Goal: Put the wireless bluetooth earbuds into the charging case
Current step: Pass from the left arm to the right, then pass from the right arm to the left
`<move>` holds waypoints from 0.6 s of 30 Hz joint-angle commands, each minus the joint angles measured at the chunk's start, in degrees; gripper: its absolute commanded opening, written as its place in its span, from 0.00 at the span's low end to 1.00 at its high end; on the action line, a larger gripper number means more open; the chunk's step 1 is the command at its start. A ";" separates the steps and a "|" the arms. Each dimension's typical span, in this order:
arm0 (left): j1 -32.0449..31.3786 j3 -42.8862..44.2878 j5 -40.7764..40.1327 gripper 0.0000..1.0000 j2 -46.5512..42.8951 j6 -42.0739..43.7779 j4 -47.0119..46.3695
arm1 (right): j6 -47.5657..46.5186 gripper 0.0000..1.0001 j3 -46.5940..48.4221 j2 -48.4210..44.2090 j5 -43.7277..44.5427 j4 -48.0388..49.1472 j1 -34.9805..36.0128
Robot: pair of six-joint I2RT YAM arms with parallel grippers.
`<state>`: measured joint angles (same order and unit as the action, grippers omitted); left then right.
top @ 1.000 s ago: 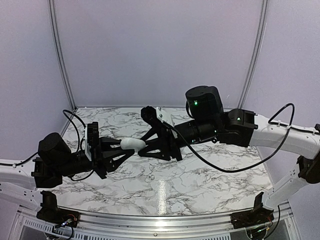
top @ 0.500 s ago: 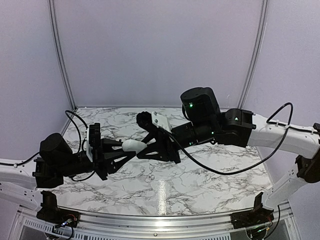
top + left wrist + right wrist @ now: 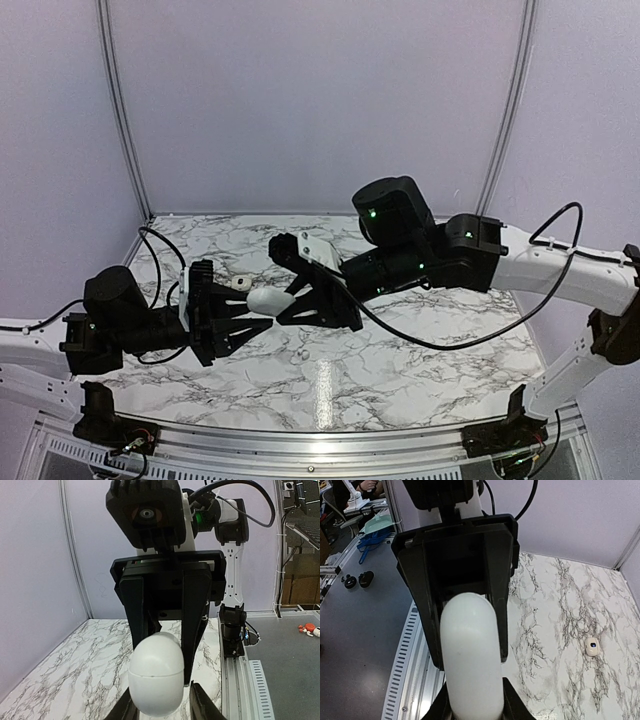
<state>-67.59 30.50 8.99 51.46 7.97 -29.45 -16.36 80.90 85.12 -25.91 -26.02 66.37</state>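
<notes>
The charging case (image 3: 266, 299) is a glossy white pebble with its lid closed, held in the air above the marble table between the two arms. My right gripper (image 3: 286, 300) is shut on it from the right; in the right wrist view both fingers press the charging case (image 3: 471, 655) at my right gripper (image 3: 475, 704). My left gripper (image 3: 256, 309) faces it from the left. In the left wrist view the charging case (image 3: 156, 675) sits between its fingers, with a small gap on the right side at my left gripper (image 3: 162, 706). One earbud (image 3: 592, 646), white with a dark spot, lies on the table (image 3: 400, 360); the earbuds (image 3: 240, 283) lie behind the left gripper.
White enclosure walls and metal poles (image 3: 120, 110) close off the back and sides of the table. An aluminium rail (image 3: 320, 440) runs along the near edge. A black cable (image 3: 450, 335) hangs under the right arm.
Both grippers and the case have shifted slightly lower. The right jaws have closed on the case, and the left jaws have eased apart from it.
</notes>
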 commanded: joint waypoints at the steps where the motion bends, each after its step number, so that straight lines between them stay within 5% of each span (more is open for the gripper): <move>1: 0.27 2.69 0.92 0.36 0.36 1.44 2.70 | -0.43 0.07 3.10 0.73 0.76 -1.46 0.25; 9: 0.27 3.44 1.90 0.40 1.07 0.82 3.30 | -0.60 0.07 3.12 1.14 1.33 -2.13 0.25; 18: 0.31 3.77 1.77 0.31 1.75 0.56 3.43 | -0.87 0.06 3.08 1.32 1.17 -2.47 0.25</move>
<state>-67.48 32.10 10.02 52.60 8.34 -26.65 -16.62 81.58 85.97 -25.15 -28.27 66.37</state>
